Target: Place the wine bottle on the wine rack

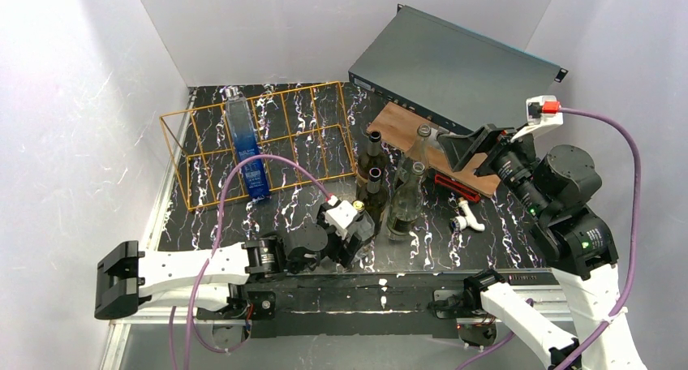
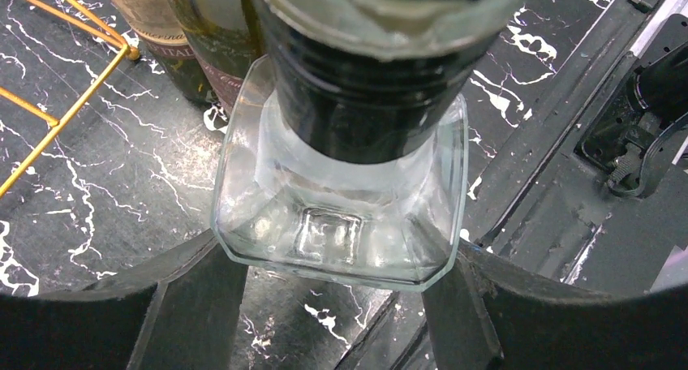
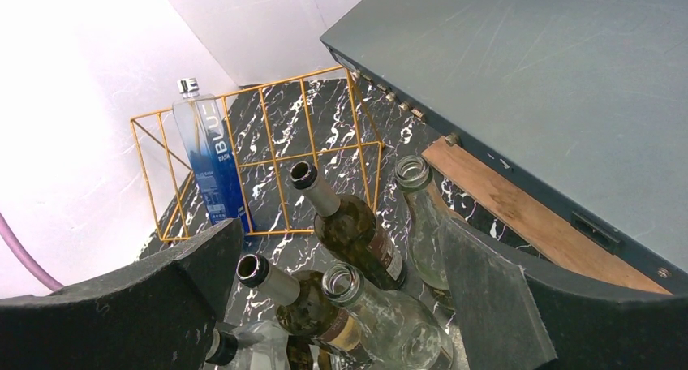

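Left gripper (image 2: 337, 252) clasps square clear glass bottle (image 2: 341, 216) across flat sides, below cap, likely for steady lift. Bottle upright on surface (image 2: 122, 183), just off wine rack (image 1: 337, 83) near right corner. Right gripper (image 3: 341, 297) spread, empty, right of rack. Blue bottle (image 1: 246, 147) lies in rack.

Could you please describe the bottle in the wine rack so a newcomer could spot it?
The orange-gold wire wine rack stands back left on the table. A single bottle rests in it. It alone is blue with a silver cap; the other bottles stand outside, dark or clear.
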